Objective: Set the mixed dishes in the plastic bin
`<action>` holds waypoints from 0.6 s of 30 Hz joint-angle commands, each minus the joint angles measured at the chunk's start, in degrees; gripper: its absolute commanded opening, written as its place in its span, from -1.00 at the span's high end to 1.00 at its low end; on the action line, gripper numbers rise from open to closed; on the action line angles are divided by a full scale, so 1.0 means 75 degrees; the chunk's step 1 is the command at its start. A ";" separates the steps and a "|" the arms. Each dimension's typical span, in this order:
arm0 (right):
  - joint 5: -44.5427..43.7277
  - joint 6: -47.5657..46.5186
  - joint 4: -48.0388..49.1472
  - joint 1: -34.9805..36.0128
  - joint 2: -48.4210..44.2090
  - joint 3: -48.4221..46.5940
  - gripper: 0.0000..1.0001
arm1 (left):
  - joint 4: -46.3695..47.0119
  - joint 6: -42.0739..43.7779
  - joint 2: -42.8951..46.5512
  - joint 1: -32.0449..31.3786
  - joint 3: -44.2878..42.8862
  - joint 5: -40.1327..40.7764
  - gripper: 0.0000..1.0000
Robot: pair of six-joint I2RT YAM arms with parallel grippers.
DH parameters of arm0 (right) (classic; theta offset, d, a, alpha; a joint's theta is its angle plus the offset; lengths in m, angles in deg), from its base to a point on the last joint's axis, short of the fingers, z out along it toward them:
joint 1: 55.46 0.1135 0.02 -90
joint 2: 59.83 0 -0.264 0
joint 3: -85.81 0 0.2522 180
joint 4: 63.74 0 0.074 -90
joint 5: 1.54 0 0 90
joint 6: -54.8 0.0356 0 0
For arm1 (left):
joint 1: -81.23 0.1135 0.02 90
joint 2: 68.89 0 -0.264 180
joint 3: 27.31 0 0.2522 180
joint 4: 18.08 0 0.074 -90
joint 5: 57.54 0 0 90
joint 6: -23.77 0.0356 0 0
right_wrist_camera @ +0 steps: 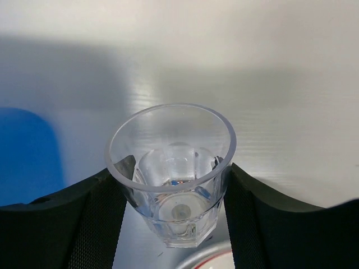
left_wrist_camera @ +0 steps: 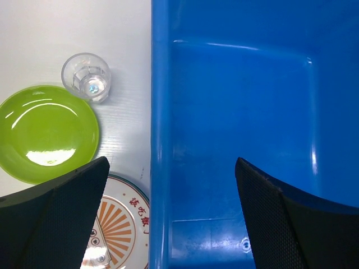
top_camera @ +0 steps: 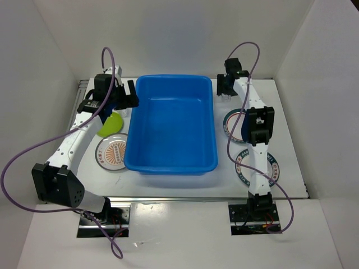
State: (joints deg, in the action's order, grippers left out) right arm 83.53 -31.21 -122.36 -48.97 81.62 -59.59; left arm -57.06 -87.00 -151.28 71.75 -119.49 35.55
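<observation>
Right gripper, pads closed against both sides of one clear cup under its rim, upright just beside the far right corner of the blue bin; likely light, rigid, slippery; grip mid-wall, gently.

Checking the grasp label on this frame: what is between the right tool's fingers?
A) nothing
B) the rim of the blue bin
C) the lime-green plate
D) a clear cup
D: in the right wrist view the clear cup is held up off the white table, and the right tool has one finger against each of its sides.
</observation>
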 commanded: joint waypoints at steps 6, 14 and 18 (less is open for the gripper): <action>0.0668 0.0511 -0.0031 0.0072 -0.2428 -0.0486 1.00 | 0.0737 -0.0112 0.0333 0.0021 -0.0186 -0.0177 -1.00; 0.1922 0.0850 0.0720 0.1360 -0.4399 0.1261 1.00 | 0.1088 -0.0253 0.0263 0.0021 0.0201 -0.0330 -1.00; 0.1923 0.0851 0.0720 0.2706 -0.3863 0.1344 0.95 | 0.1158 -0.0324 0.0263 0.0021 0.0201 -0.0401 -1.00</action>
State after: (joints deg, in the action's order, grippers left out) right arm 94.57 -25.88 -117.75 -34.40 48.11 -52.07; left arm -51.42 -88.05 -150.19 71.75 -118.29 33.69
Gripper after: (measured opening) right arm 0.676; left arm 0.998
